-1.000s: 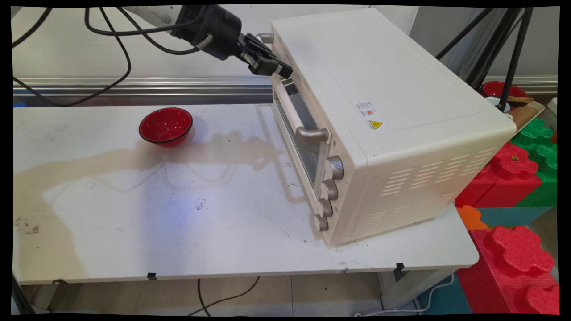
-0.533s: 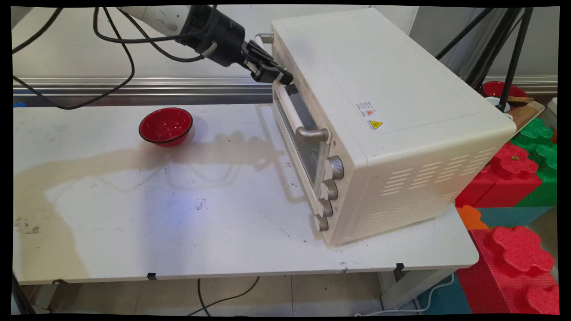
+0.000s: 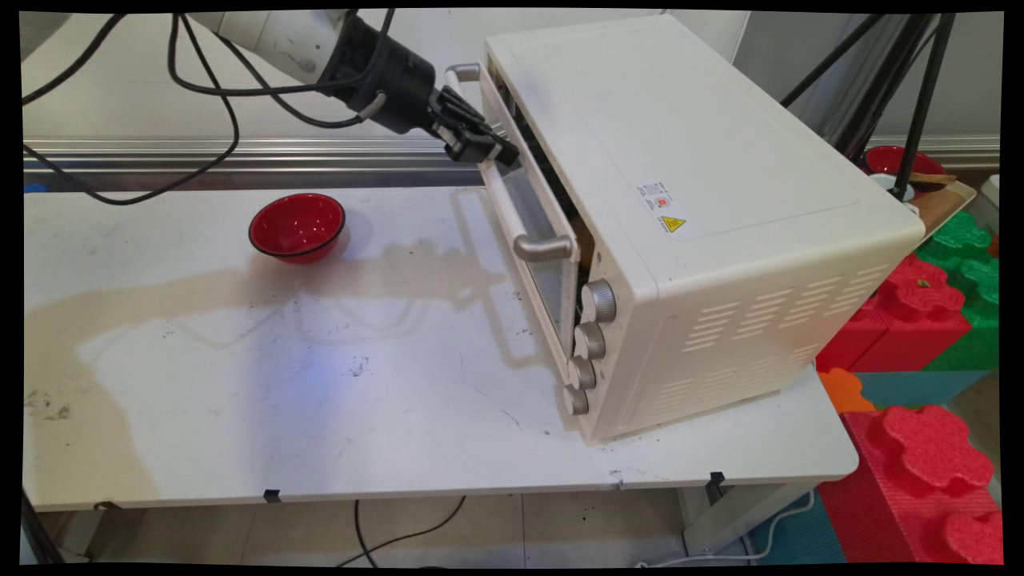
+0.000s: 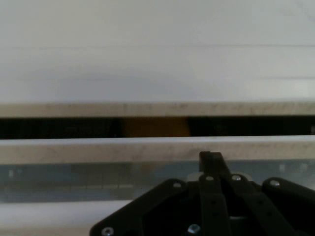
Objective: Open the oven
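Bright even light; arm shadow across table (image 3: 240, 384); hand view blurred, soft.

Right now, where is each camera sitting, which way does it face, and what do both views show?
Main view: fixed above the table's near side, looking across at the wall; shows the arm, the gripper at the toaster oven's door top, and a red bowl.
Hand view: on the hand, facing the door; shows the gripper's linkage.
Shared: the gripper and the door standing ajar.
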Robot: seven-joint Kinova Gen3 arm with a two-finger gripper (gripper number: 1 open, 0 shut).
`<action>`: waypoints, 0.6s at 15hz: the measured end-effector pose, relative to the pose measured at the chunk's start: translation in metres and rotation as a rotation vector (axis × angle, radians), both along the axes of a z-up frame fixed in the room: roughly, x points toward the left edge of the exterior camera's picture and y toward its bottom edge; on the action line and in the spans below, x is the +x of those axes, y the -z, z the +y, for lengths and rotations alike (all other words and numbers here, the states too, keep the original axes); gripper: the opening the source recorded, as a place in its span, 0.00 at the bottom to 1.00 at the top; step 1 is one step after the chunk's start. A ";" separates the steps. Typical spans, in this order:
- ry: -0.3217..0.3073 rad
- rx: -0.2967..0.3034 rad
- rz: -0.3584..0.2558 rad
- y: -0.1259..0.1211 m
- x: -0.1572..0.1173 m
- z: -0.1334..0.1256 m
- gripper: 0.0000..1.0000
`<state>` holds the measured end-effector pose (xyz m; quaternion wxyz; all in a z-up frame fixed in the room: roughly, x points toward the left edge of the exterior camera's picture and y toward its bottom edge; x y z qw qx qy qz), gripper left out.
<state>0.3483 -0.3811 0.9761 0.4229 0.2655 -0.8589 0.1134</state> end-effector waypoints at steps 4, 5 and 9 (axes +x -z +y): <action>-0.007 0.012 -0.012 0.002 0.016 0.011 0.00; -0.009 0.015 -0.015 0.002 0.020 0.014 0.00; -0.006 0.031 -0.031 0.007 0.037 0.025 0.00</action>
